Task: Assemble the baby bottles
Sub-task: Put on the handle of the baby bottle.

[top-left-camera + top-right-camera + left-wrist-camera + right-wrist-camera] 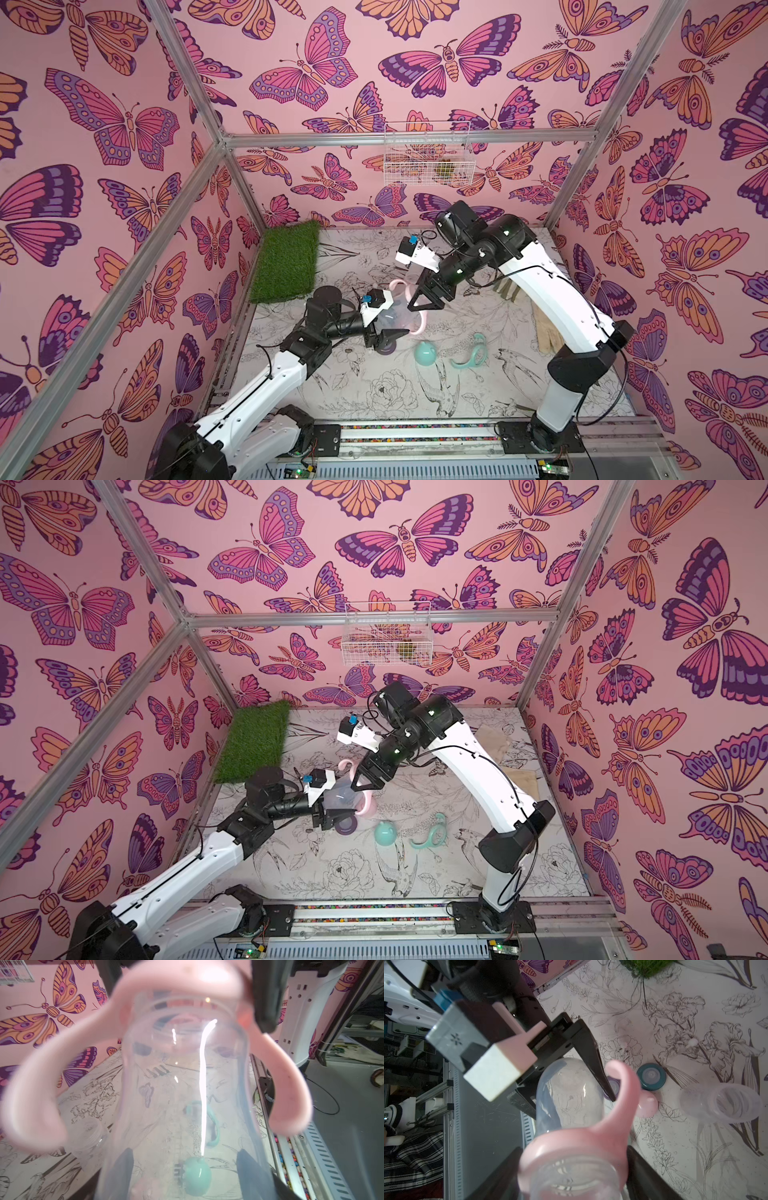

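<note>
A clear bottle point(392, 319) hangs tilted above the table, and my left gripper point(390, 329) is shut on its base. In the left wrist view its fingers point(124, 1169) press both sides of the bottle point(182, 1076). The pink handle ring point(591, 1142) sits on the neck. My right gripper point(571, 1167) flanks that ring, fingers point(639, 1169) against both sides. On the table lie a second clear bottle point(724, 1103), a pink dome cap point(646, 1107), a teal collar point(651, 1076), a purple collar point(347, 825), a teal dome cap point(426, 355) and a teal handle ring point(469, 353).
A green grass mat point(286, 262) lies at the back left corner. Beige gloves point(548, 328) lie at the right, partly under my right arm. A white wire basket point(428, 153) hangs on the back wall. Metal frame rails border the table's front.
</note>
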{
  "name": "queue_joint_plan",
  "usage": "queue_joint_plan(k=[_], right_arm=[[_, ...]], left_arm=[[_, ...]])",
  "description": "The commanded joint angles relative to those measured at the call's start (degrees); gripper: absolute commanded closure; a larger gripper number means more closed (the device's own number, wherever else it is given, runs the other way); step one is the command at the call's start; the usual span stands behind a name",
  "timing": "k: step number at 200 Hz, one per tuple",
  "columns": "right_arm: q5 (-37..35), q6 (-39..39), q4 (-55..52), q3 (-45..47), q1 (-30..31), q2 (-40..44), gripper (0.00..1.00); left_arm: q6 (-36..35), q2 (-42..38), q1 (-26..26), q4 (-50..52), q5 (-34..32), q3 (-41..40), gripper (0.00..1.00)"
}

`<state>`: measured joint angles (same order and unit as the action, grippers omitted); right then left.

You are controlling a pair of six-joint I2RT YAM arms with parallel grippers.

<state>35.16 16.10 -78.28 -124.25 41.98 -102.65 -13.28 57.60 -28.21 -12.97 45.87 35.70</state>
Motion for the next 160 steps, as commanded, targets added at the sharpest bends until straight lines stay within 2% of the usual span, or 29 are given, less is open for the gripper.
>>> queue_joint_plan(k=[1,29,39,83,129,160], right_arm=[[2.6,-2.0,5.4,0.2,1.4,2.2,0.20],[2.0,-3.4,7.9,0.7,1.4,3.5,0.17],[-0.5,-4.1,8.8,1.0,1.3,4.1,0.17],[-3.6,-9.4,18.2,7.7,-1.1,10.5,0.16],[-10.8,-15.5,34.2,23.7,-5.0,21.5,0.16],[-14.9,-17.8,41.1,34.2,-5.3,25.5,0.18]], left_arm=[[3.0,-0.7,-0.6,-10.5,-2.9,-2.0,1.00],[6.0,-0.1,-0.5,-18.3,-4.5,-4.4,1.00],[6.9,0.1,-0.5,-20.7,-6.0,-5.1,1.00],[8.2,-0.2,-0.5,-31.4,-16.9,-9.7,1.00],[6.2,-3.6,-0.5,-34.8,-29.9,-13.3,1.00],[6.5,-6.4,-0.4,-40.6,-39.2,-16.3,1.00]])
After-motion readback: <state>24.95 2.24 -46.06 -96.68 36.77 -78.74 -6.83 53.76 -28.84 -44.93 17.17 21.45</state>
